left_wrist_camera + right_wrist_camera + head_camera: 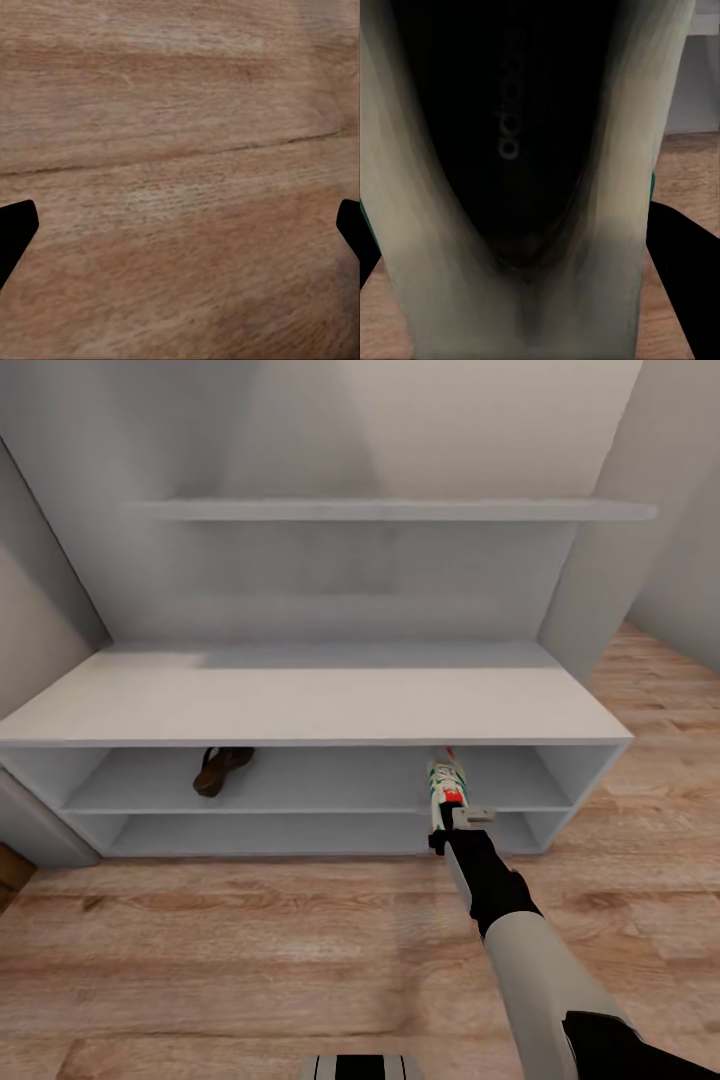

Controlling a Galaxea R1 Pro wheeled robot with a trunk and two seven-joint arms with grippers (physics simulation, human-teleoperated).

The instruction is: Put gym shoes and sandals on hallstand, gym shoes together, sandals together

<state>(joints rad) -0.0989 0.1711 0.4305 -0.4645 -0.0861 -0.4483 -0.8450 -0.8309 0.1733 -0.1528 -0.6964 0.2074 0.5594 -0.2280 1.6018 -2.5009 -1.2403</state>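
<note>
Cream gym shoe (449, 788) in right gripper (452, 828)

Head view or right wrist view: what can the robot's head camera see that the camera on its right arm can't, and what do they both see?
Head view alone: the pale grey-white hallstand and a small brown sandal on its upper shelf level. Right wrist view alone: the dark inside of the cream-white gym shoe, with lettering on the insole. Both share that shoe, held by the right gripper at the rack's front, and the light-brown wood-grain floor.

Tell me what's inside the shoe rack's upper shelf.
A brown sandal lies at its left. The right pincer pushes a gym shoe in at the right. The back, under the top board, is hidden.
</note>
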